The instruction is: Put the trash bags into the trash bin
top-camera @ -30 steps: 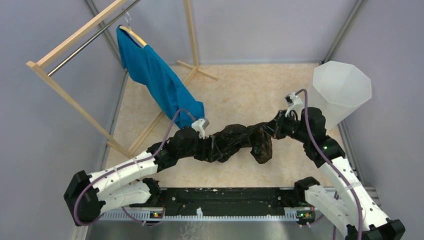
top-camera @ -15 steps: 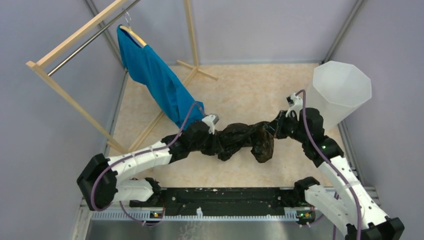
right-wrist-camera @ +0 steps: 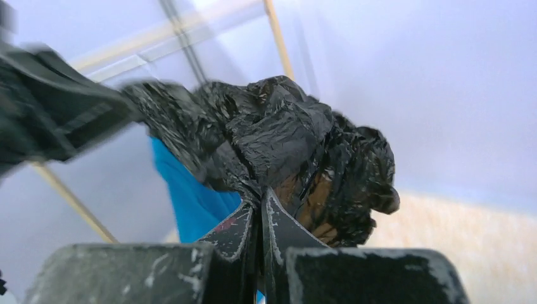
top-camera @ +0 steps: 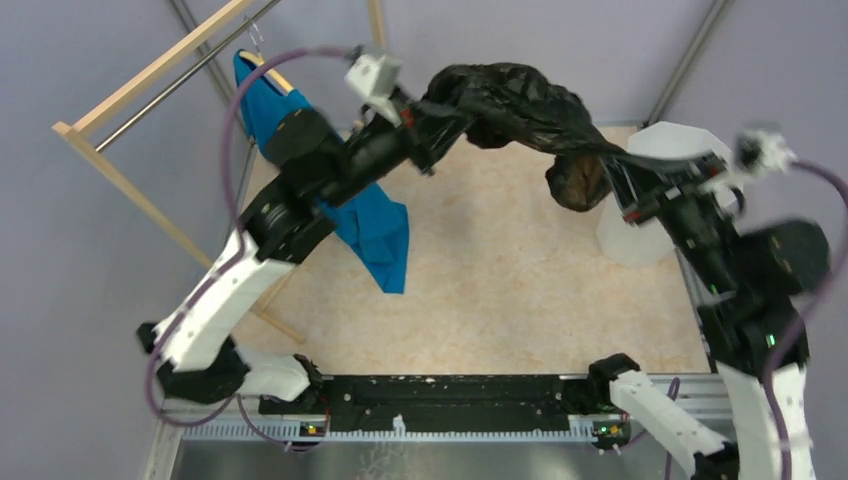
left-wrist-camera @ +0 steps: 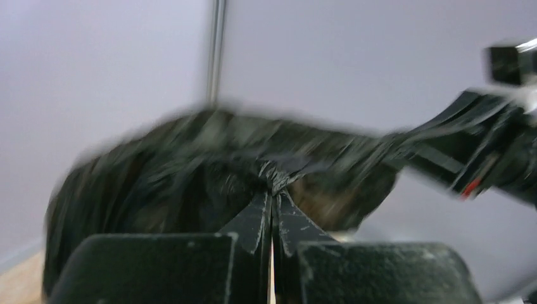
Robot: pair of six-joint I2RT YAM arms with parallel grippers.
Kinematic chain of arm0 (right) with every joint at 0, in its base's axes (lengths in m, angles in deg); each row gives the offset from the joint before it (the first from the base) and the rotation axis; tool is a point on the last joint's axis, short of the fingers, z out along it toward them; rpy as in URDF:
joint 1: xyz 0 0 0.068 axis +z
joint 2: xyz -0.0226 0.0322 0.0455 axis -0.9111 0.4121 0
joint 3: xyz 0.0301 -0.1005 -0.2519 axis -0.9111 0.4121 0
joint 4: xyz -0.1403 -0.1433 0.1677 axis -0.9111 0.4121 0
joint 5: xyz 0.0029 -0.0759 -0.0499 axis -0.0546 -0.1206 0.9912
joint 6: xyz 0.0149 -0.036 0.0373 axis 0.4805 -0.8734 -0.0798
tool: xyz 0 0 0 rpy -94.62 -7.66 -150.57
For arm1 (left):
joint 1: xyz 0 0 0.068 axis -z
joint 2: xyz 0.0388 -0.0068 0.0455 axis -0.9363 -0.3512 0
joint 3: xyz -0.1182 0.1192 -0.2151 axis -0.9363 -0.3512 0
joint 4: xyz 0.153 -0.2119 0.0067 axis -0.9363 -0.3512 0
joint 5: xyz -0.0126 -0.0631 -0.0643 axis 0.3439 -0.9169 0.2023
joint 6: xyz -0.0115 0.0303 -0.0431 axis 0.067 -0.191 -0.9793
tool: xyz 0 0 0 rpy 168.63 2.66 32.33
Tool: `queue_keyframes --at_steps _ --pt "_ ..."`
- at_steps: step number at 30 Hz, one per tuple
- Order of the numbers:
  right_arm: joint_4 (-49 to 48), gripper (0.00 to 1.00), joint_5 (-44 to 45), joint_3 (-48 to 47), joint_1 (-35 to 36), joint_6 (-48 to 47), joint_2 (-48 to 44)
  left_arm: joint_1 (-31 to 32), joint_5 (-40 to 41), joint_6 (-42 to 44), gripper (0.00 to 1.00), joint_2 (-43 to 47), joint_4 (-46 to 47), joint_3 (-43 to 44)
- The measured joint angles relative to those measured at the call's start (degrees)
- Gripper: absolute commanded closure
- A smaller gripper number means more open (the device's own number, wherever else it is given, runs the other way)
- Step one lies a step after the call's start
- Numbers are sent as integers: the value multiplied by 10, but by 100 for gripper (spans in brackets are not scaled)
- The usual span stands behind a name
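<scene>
Bag: crinkled, glossy black plastic trash bag [top-camera: 510, 95], held aloft between both arms, its sagging end just beside the bin's mouth and not yet inside.
Bin: translucent frosted-white faceted trash bin [top-camera: 628, 235], upright.
Right gripper [right-wrist-camera: 259, 199]: clamped on the film, above the bin's rim.
Left gripper [left-wrist-camera: 273, 190]: pinched tight on the film, well apart from the bin.
Doing it well: lower the bin-side end into the opening first, feed the rest after it, and release only once it is below the rim.
Beyond: blue T-shirt [top-camera: 385, 240], well apart from the bin.
</scene>
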Motion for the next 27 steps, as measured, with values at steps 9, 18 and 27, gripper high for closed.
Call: queue_keyframes --at_steps 9,18,27 --pt "-143 100 -50 380 2 24 -210 1 42 -87 100 252 167 -617" --pt "48 100 -110 422 3 49 -145 0 6 -140 100 240 10 -702" --pt "-61 100 -108 19 3 6 -81 0 -25 -51 100 220 91 -214"
